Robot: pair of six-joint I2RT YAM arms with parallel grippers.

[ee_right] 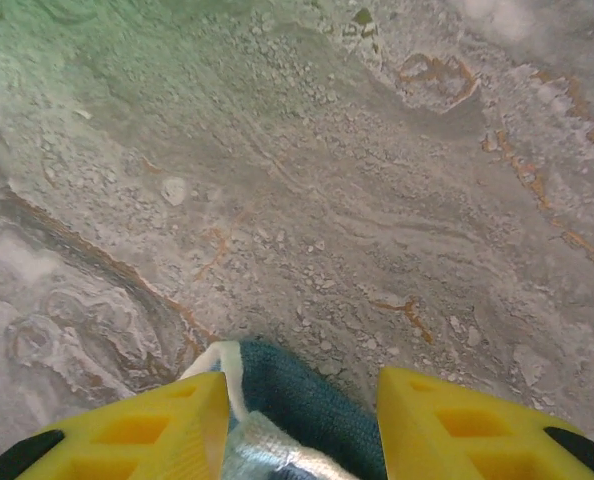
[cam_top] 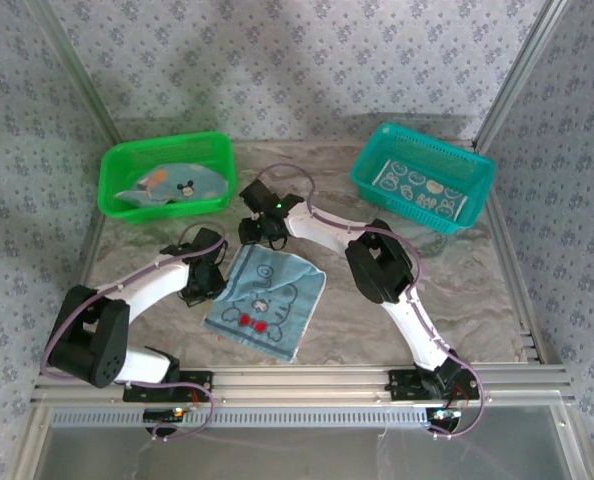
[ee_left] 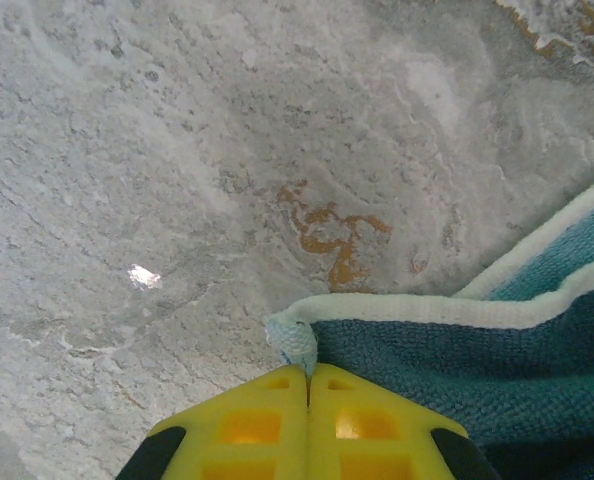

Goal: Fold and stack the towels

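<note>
A: Where is the towel (cam_top: 265,302)?
B: In the middle of the table (cam_top: 457,290). The left gripper (ee_left: 309,380) is clenched on its corner. The right gripper (ee_right: 302,400) has jaws apart around another corner.
A: What is nearby?
B: A green basket (cam_top: 167,175) and a teal basket (cam_top: 422,178), behind.

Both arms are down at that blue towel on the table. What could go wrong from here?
1. The left gripper is shut on only the very tip of a corner of the towel, so the cloth might slip out when lifted.
2. The right gripper stands open around another corner; if it closes off-centre or late, the fold may come out crooked.
</note>
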